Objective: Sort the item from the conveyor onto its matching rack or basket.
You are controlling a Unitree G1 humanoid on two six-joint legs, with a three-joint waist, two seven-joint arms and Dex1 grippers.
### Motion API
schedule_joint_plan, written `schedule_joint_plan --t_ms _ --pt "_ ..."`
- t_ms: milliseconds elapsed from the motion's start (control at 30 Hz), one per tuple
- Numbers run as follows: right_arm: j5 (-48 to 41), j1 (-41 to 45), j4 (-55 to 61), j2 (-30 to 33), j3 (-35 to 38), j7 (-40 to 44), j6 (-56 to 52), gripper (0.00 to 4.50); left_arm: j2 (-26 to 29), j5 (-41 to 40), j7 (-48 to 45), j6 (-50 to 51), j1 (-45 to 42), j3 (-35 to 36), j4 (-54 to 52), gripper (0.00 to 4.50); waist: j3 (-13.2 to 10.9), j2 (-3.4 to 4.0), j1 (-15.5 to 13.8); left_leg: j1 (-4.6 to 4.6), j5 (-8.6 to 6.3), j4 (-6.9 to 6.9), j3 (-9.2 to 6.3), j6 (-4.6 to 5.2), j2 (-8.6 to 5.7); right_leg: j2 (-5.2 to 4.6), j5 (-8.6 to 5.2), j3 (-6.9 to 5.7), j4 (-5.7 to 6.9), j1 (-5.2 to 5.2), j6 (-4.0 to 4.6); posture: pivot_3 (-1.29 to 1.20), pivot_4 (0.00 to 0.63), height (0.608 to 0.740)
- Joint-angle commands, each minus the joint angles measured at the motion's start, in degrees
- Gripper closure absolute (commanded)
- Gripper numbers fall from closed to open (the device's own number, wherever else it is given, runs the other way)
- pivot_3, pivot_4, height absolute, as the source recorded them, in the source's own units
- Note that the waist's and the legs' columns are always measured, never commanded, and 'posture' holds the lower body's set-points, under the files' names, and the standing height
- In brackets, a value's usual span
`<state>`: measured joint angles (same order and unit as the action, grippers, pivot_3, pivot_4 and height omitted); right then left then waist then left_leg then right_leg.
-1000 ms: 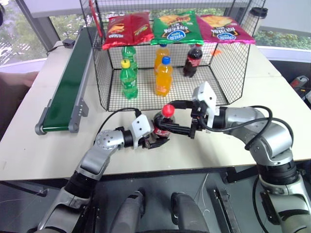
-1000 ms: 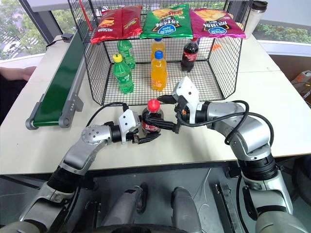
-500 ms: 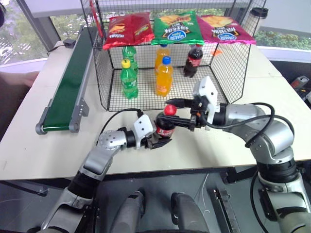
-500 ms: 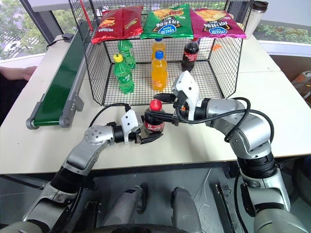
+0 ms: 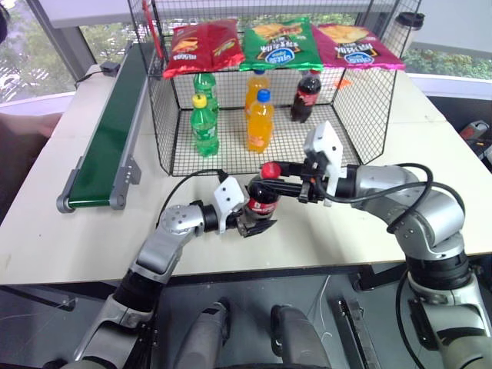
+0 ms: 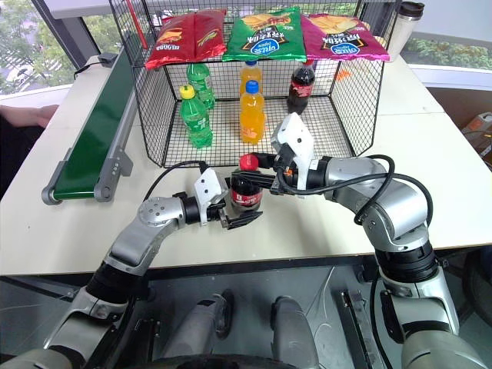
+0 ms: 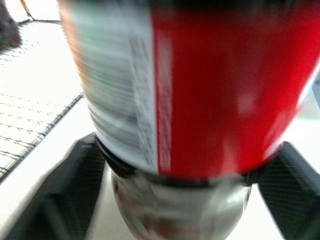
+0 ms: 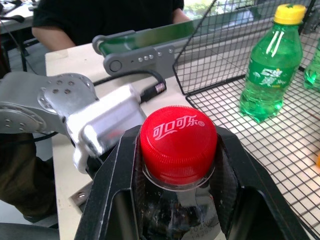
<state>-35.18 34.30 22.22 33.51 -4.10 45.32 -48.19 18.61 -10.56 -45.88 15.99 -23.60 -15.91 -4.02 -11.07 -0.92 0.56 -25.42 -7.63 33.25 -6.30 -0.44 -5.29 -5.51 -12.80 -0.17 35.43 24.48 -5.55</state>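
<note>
R jaws pinch cola bottle [image 5: 261, 198] neck (L jaws open, flanking label).

We get bright, even daylight in the head views, coming from the windows [image 5: 46, 46] behind the counter [image 5: 61, 238]; outside greenery is near blown out. Shadows on the counter are soft and faint. Chip bags [image 5: 280, 42] show mild sheen, no hard glare. Straight edges bow slightly toward the frame borders in both head views. In the left wrist view the cola bottle [image 7: 200, 90] sits too close: label smeared and out of focus, background washed to white. In the right wrist view the red cap [image 8: 178, 142] is sharp, with the green bottle [image 8: 270, 65] behind it slightly soft.
</note>
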Motion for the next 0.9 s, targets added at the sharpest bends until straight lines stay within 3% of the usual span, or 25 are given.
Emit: schedule_joint_plan --t_ms 33,467,900 --pt "-0.9 1.7 1.6 -0.1 1.4 -0.2 0.6 3.33 -0.8 0.1 2.1 -0.7 -1.1 1.8 -1.4 0.00 0.0 0.00 0.0 0.00 0.00 0.00 0.00 0.00 0.00 0.00 0.00 0.00 0.00 0.00 0.00 0.00 0.150 0.738" --pt "1.8 3.4 -1.5 -1.1 3.1 -5.1 1.7 3.33 7.5 -4.5 0.8 8.4 5.9 7.1 -11.5 0.00 0.0 0.01 0.1 0.02 0.00 0.01 -0.01 0.00 0.01 0.01 -0.04 0.00 0.04 0.00 0.07 0.00 0.150 0.738" --pt "12.0 11.8 -21.1 -0.4 5.5 -10.3 11.1 3.33 7.2 -3.8 9.6 9.8 9.2 13.4 -13.2 0.00 0.0 0.02 0.1 0.02 0.00 0.02 0.03 0.00 -0.01 0.07 -0.02 0.01 0.07 0.01 0.06 0.00 0.150 0.738"
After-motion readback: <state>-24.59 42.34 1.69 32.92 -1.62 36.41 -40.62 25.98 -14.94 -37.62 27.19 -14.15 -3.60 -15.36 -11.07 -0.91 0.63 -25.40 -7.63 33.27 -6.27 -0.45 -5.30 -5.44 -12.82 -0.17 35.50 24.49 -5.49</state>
